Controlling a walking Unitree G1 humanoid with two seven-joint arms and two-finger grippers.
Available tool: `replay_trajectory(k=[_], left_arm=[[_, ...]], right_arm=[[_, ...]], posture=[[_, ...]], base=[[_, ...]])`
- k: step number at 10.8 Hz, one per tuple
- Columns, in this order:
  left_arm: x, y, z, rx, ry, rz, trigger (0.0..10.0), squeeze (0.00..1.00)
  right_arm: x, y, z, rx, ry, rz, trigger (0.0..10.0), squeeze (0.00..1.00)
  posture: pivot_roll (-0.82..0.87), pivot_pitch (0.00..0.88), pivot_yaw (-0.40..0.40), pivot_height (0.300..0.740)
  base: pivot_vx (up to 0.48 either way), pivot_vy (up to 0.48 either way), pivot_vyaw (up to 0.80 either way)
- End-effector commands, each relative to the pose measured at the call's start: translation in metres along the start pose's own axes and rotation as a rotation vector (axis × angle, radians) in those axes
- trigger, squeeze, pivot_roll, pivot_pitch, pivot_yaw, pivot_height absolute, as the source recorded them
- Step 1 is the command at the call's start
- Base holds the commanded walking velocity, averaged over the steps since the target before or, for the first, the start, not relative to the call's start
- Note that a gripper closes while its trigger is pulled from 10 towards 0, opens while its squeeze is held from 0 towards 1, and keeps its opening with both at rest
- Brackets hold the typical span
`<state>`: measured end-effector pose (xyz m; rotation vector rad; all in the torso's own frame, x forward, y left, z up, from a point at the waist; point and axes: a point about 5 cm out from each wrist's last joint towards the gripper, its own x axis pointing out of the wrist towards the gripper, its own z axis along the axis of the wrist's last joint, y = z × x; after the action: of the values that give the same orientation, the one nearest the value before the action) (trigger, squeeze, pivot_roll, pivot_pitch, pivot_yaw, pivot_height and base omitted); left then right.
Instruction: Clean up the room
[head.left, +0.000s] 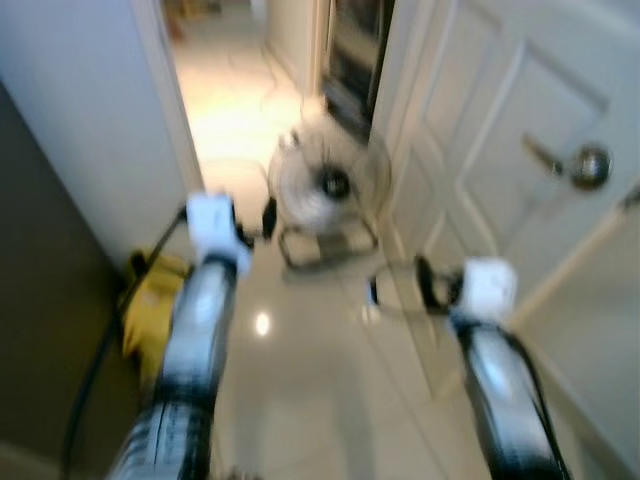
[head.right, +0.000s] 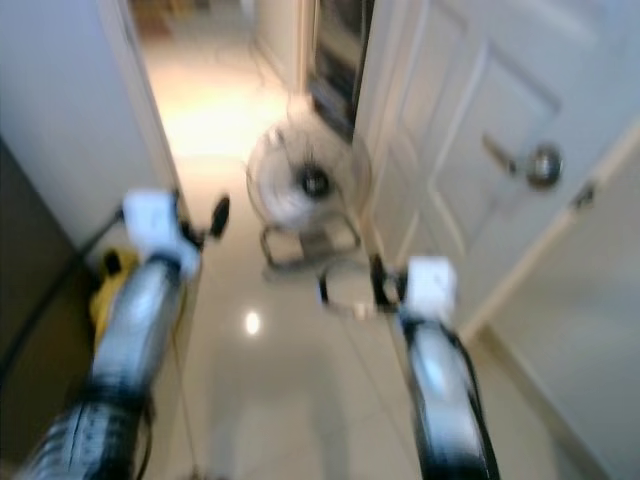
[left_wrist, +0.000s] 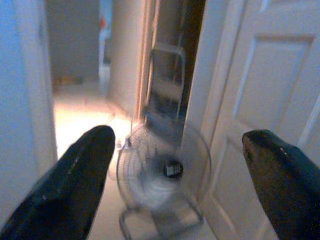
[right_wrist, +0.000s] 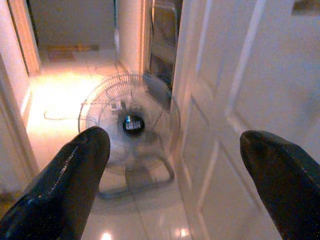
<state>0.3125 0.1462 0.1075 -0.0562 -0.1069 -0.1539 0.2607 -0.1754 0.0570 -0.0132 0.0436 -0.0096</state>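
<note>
The head views are blurred by motion. Both silver arms reach forward over a glossy tiled floor. My left gripper (head.left: 250, 222) is open and empty, held out toward a doorway. My right gripper (head.left: 398, 287) is open too, with nothing between its fingers (right_wrist: 65, 187). A round wire floor fan (head.left: 328, 185) stands on the floor just ahead, between the two grippers and beside the white door; it also shows as the fan (left_wrist: 162, 172) in the left wrist view and the fan (right_wrist: 131, 122) in the right wrist view.
A white panelled door (head.left: 520, 150) with a metal lever handle stands open on the right. A white door frame (head.left: 165, 110) is at the left. Something yellow (head.left: 150, 300) with a black cable lies low on the left. A lit hallway (head.left: 235, 95) runs beyond.
</note>
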Motion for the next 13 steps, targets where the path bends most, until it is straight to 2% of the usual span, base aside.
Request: replay_trajectory(k=[1, 2, 3, 4, 5, 6, 8, 9, 10, 12, 13], left_arm=[[-0.005, -0.011, 0.01, -0.031, -0.016, -0.023, 10.0, 0.0], [-0.026, -0.015, 0.028, -0.035, -0.071, -0.049, 10.0, 0.0], [-0.041, -0.017, 0.031, -0.034, -0.051, -0.086, 10.0, 0.0], [-0.042, -0.017, 0.025, 0.004, -0.018, -0.1, 10.0, 0.0], [-0.038, -0.014, 0.014, -0.023, 0.044, -0.067, 10.0, 0.0], [-0.032, -0.015, 0.006, -0.029, 0.106, -0.066, 10.0, 0.0], [-0.025, -0.008, 0.002, -0.01, 0.126, -0.044, 10.0, 0.0], [-0.022, -0.009, 0.004, -0.012, 0.099, -0.058, 10.0, 0.0], [-0.02, -0.01, 0.003, 0.021, 0.106, -0.045, 10.0, 0.0], [-0.011, -0.016, -0.001, 0.008, 0.127, -0.035, 10.0, 0.0], [-0.005, -0.016, -0.006, -0.043, 0.145, -0.017, 10.0, 0.0]], right_arm=[[-0.009, -0.005, 0.008, -0.002, -0.022, -0.028, 10.0, 0.0], [-0.031, -0.007, 0.024, -0.024, -0.065, -0.05, 10.0, 0.0], [-0.049, -0.007, 0.027, -0.031, -0.053, -0.05, 10.0, 0.0], [-0.054, -0.012, 0.022, -0.023, -0.028, -0.071, 10.0, 0.0], [-0.05, -0.015, 0.014, 0.002, 0.017, -0.099, 10.0, 0.0], [-0.037, -0.011, 0.019, -0.008, 0.018, -0.106, 10.0, 0.0], [-0.021, -0.007, 0.02, 0.027, 0.02, -0.091, 10.0, 0.0], [-0.014, 0.0, 0.018, 0.046, 0.029, -0.049, 10.0, 0.0], [-0.01, 0.004, 0.016, 0.053, 0.039, -0.021, 10.0, 0.0], [-0.001, 0.012, 0.011, 0.065, 0.062, 0.033, 10.0, 0.0], [0.001, 0.02, 0.008, 0.074, 0.069, 0.076, 10.0, 0.0]], posture=[[0.01, 0.0, -0.031, 0.74], [0.0, 0.0, -0.017, 0.74], [0.0, 0.0, -0.012, 0.74], [-0.01, 0.0, -0.004, 0.74], [-0.02, 0.0, -0.001, 0.74], [-0.03, 0.0, 0.01, 0.74], [-0.03, 0.0, 0.021, 0.74], [-0.03, 0.0, 0.018, 0.74], [-0.03, 0.0, 0.02, 0.74], [-0.02, 0.0, 0.017, 0.74], [-0.02, 0.0, 0.013, 0.74]], base=[[0.0, 0.0, 0.0], [0.0, 0.0, 0.0], [0.0, 0.0, 0.0], [0.0, 0.0, 0.0], [0.0, 0.0, 0.0], [0.0, 0.0, 0.0], [0.0, 0.0, 0.36], [0.0, -0.349, 0.69], [0.0, -0.48, 0.67], [0.0, -0.429, 0.64], [0.0, 0.0, 0.62]])
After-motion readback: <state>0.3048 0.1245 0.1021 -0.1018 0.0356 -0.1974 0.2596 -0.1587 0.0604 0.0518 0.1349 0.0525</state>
